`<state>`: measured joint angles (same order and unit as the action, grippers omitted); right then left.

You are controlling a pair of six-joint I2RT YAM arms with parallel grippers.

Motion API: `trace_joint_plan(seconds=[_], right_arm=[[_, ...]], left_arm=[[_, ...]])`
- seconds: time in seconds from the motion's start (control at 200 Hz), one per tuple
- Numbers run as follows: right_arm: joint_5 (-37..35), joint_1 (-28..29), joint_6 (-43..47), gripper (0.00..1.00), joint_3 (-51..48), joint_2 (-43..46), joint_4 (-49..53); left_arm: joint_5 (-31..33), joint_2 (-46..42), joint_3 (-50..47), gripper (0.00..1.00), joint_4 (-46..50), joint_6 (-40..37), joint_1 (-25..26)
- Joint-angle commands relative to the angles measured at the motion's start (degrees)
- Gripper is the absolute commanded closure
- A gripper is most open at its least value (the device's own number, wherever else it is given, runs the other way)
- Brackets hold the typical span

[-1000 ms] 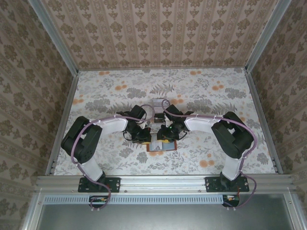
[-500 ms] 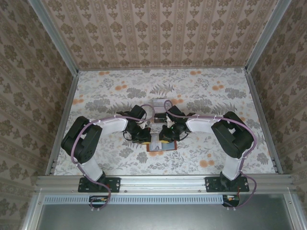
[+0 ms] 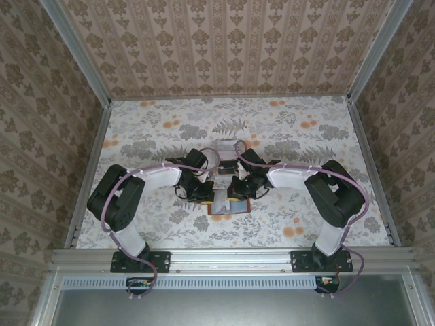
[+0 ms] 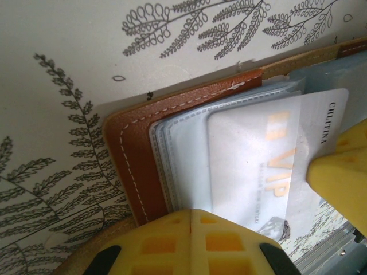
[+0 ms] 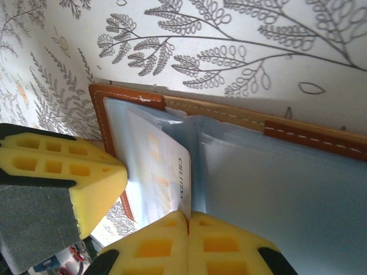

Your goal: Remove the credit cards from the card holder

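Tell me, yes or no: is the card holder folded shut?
No, the left wrist view shows the card holder lying open, with a VIP card exposed on its inside.

The card holder (image 3: 228, 206) is lying open on the table (image 3: 306, 136), near the front edge and midway between the two arm bases. A small box (image 3: 229, 145) is sitting behind it, farther from the bases and apart from it. The left gripper (image 3: 209, 195) is standing over the holder's left side and the right gripper (image 3: 233, 192) over its right side, close beside each other. A credit card (image 4: 258, 166) is lying in the holder's sleeves with one end sticking out, and the right gripper's fingertips are meeting on that end.
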<state>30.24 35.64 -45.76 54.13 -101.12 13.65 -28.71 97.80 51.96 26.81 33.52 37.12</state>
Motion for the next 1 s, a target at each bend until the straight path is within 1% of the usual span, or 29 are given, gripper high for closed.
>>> trace_joint_plan(seconds=[0.0,0.31,0.48,0.655,0.76,0.785,0.885,0.995], right_arm=[[-5.0,-0.7,3.0,0.95,0.2,2.2,7.7],[-11.8,-1.0,7.3,0.95,3.3,5.2,18.3],[-13.1,-1.0,7.9,0.95,4.0,6.8,19.9],[-11.8,-0.7,7.5,0.95,4.4,6.3,19.1],[-9.1,-0.3,6.6,0.94,4.4,5.7,17.3],[-8.2,-0.2,6.2,0.94,4.2,5.5,15.3],[-5.7,0.1,4.6,0.9,3.7,5.2,12.6],[-4.8,0.5,3.7,0.86,3.5,4.6,11.3]], left_arm=[[4.8,2.3,-0.7,1.0,4.6,-1.2,0.2],[4.8,2.2,-0.7,1.0,4.6,-1.1,0.2],[4.8,2.0,-0.7,1.0,4.7,-1.2,0.0],[4.8,1.8,-0.7,1.0,4.7,-1.2,-0.2],[4.8,1.8,-0.7,1.0,4.6,-1.1,-0.1],[4.8,1.8,-0.7,1.0,4.6,-1.1,-0.1],[4.8,1.6,-0.8,1.0,4.5,-1.0,-0.1],[4.8,1.4,-1.0,1.0,4.4,-0.9,-0.1]])
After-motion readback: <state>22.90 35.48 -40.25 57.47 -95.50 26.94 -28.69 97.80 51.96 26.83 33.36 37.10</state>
